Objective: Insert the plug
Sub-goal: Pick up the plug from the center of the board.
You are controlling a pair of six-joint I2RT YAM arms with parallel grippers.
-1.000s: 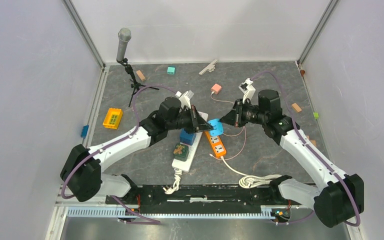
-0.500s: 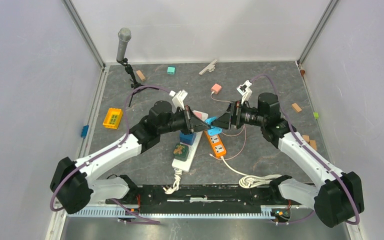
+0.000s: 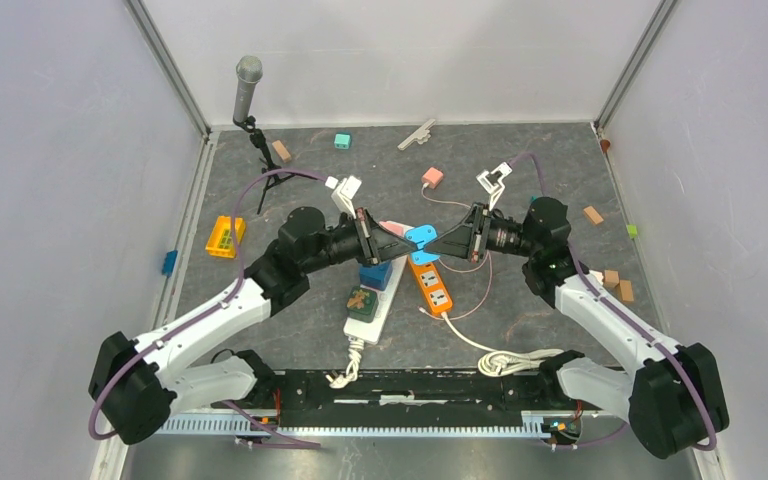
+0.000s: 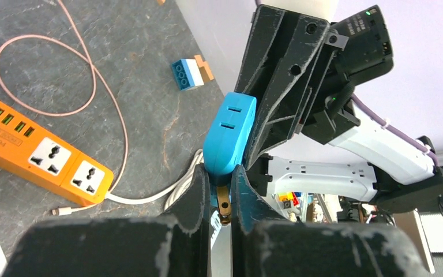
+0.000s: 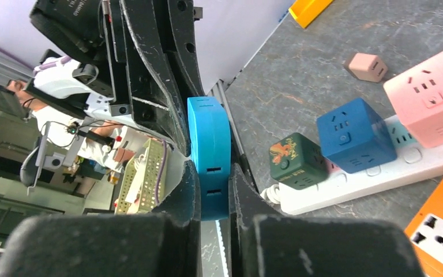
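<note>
The light blue plug (image 3: 420, 238) hangs in the air between both grippers, above the power strips. My left gripper (image 3: 406, 240) is shut on its pronged end; in the left wrist view (image 4: 220, 180) a brass prong (image 4: 224, 203) shows between the fingers, under the plug body (image 4: 229, 135). My right gripper (image 3: 437, 243) is shut on the other end, with the plug's slotted edge (image 5: 209, 144) pinched between its fingers (image 5: 214, 180). The orange power strip (image 3: 431, 284) lies below on the table, its sockets free. A white power strip (image 3: 375, 305) lies to its left.
The white strip (image 5: 375, 171) carries a blue cube (image 5: 355, 134), a green cube (image 5: 294, 158) and a pink cube (image 5: 430, 95). A pink cable (image 4: 95, 81) loops by the orange strip (image 4: 40, 151). A microphone stand (image 3: 260, 150), an orange block (image 3: 225, 236) and small blocks lie around.
The plug has risen and shifted slightly left and away from the strips. Both wrists have lifted, and the two grippers now meet tip to tip on the plug.
</note>
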